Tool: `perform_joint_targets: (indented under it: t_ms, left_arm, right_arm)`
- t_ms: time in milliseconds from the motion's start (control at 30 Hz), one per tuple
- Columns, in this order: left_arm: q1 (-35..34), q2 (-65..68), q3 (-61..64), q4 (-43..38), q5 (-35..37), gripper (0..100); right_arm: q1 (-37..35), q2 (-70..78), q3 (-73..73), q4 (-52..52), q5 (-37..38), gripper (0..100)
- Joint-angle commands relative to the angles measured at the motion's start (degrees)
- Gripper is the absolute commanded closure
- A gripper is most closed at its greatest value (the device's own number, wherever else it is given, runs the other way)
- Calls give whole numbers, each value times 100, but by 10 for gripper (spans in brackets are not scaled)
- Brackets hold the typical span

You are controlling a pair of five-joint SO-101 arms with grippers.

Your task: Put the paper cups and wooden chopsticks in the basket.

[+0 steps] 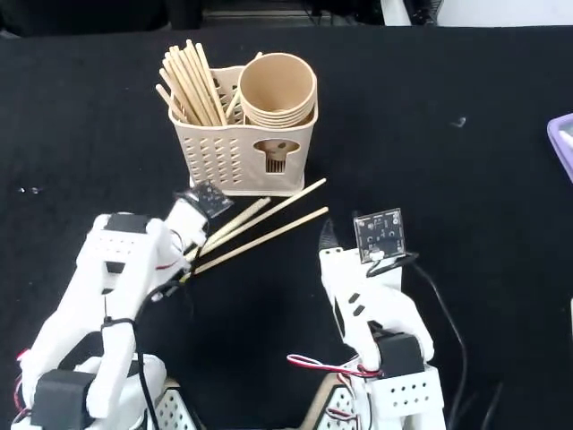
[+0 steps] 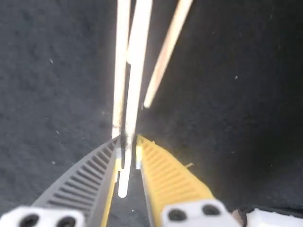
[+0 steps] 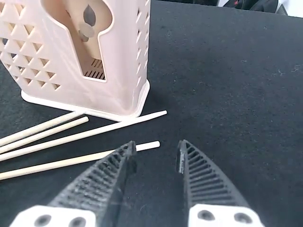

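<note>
Closest to the left wrist camera, the left gripper (image 2: 128, 140) is seen with its jaws around the near end of one wooden chopstick (image 2: 134, 71), which runs away from it flat along the black table (image 1: 466, 224). Other chopsticks lie just beside it, outside the jaws. In the high view these sticks are spread in a fan in front of the basket (image 1: 237, 159), pointing towards its right corner. One basket compartment is already packed with upright chopsticks (image 1: 192, 81), and the stacked paper cups (image 1: 277, 85) are seated in the other, so the cup part of the task is judged complete. The right gripper (image 3: 156, 149) is held low over the table with its jaws apart and nothing between them, just beside the tip of the nearest loose chopstick (image 3: 75, 161). Because the stick is between the jaws only near its end, it could droop or swivel in the jaws when raised, or slip free. The far tip could also strike the basket wall and push it, or be blocked by the crowded bundle inside.
</note>
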Motion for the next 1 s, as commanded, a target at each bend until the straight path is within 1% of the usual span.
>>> perform_joint_targets:
  t_ms: [0,100,167,333,400,467,667,767,967]
  left_arm:
    - [444,-53,-312,18,396,873]
    - [822,9,-242,-44,598,810]
    - [919,0,13,-501,624,809]
    - [919,0,769,-1776,615,809]
    - [910,0,927,-2127,615,809]
    - [848,0,980,-2303,615,809]
    - [760,-35,945,-2365,598,809]
    - [760,-62,831,-2259,607,809]
    - [760,-62,171,-1327,607,809]
  right_arm:
    - [88,-409,-31,18,-9,847]
    - [88,-409,-31,18,-9,847]
    - [88,-409,-31,18,-9,847]
    - [88,-409,-31,18,-9,847]
    - [88,-409,-31,18,-9,847]
    - [88,-409,-31,18,-9,847]
    - [88,-409,-31,18,-9,847]
    - [88,-409,-31,18,-9,847]
    - [88,-409,-31,18,-9,847]
